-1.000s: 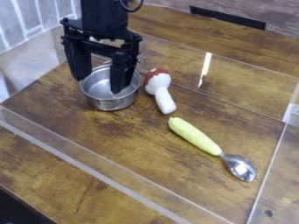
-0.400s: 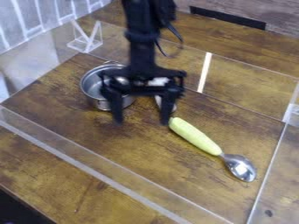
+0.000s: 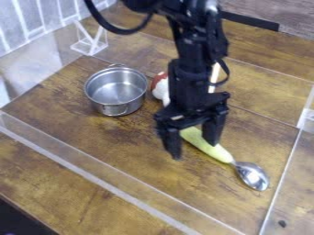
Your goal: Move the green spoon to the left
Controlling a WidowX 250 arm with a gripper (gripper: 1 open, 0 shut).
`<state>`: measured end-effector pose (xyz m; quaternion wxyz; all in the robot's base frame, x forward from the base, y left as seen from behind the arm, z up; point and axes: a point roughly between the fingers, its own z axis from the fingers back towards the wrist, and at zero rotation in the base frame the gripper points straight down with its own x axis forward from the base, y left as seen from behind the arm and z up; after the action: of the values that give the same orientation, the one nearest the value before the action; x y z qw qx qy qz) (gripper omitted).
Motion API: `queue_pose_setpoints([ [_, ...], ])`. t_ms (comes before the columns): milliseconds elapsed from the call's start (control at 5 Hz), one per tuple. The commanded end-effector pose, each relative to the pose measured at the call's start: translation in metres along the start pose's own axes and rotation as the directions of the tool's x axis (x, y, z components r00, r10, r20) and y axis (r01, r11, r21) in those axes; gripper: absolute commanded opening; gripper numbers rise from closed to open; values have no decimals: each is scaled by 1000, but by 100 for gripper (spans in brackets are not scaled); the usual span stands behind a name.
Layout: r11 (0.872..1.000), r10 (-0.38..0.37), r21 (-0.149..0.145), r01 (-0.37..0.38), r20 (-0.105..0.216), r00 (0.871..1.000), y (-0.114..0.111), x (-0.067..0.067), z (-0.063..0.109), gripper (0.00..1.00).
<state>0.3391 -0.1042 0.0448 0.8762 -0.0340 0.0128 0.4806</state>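
One green spoon (image 3: 218, 150), with thick yellow-green plastic handle and small shiny metal bowl, lay diagonally on the brown wooden counter (image 3: 73, 138), handle end toward the centre, bowl toward the lower right near the clear plastic barrier edge. Black two-fingered end effector (image 3: 192, 140) hung straight down over the handle's upper end, fingers spread wide apart, one on each side of the handle, nothing clamped between them. Could not tell whether fingertips touched the counter or the handle. Round steel pot (image 3: 116, 91) stood well apart to the left; white stubby object with red tip (image 3: 161, 87) sat just beside the pot, partly hidden behind the arm.

Judged as light and rigid: no flex expected under a pinch. Plastic handle judged smooth and rounded, hence somewhat slippery and liable to roll or squirt sideways if pinched off-centre or near its tapered end. Metal bowl judged too thin, low and glossy for a secure hold. Best point of hold judged as the thick middle of the handle, fingers closing across its width, square to its long axis, low enough to bracket the widest part. Not fragile; moderate pressure judged sufficient.
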Motion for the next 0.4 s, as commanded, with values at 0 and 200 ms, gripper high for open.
queue_pose_setpoints([
  [0, 997, 20, -69, -18, 28, 999, -30, 2, 12, 100],
  [200, 997, 35, -73, -32, 40, 999, -34, 8, 3, 100],
])
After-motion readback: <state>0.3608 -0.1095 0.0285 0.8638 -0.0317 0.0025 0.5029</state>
